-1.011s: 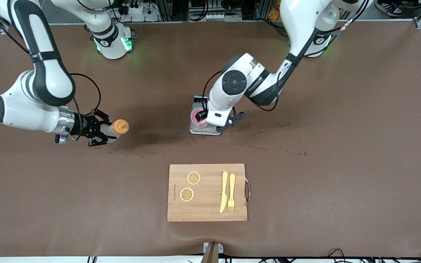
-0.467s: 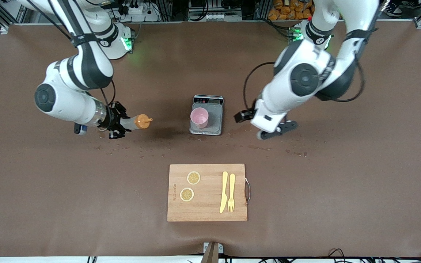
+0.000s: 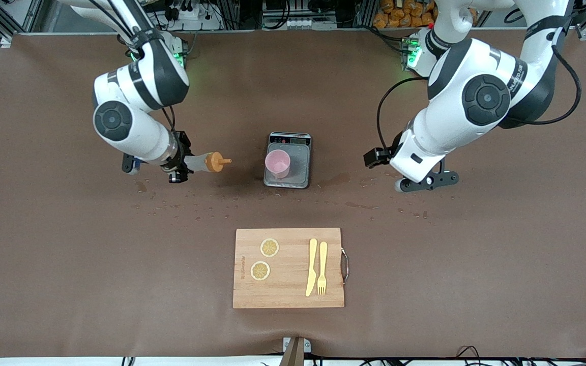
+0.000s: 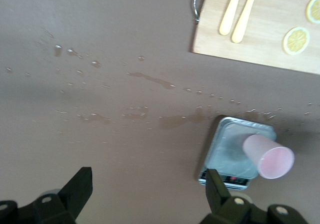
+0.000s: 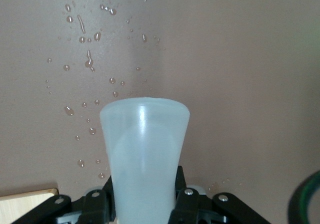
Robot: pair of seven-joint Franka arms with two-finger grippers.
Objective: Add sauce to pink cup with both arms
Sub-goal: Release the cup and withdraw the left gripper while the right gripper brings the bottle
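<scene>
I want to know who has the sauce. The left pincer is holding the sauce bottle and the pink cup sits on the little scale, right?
Not quite: the right pincer holds the sauce bottle, as the front view shows. The pink cup does sit on the little scale.

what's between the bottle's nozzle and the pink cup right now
Nothing solid. In the front view only bare brown table separates the sauce bottle, held sideways in the right gripper, from the pink cup on the scale.

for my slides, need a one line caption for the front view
Right gripper carries the sauce bottle tipped sideways toward the pink cup on the scale; open left gripper moves aside.
</scene>
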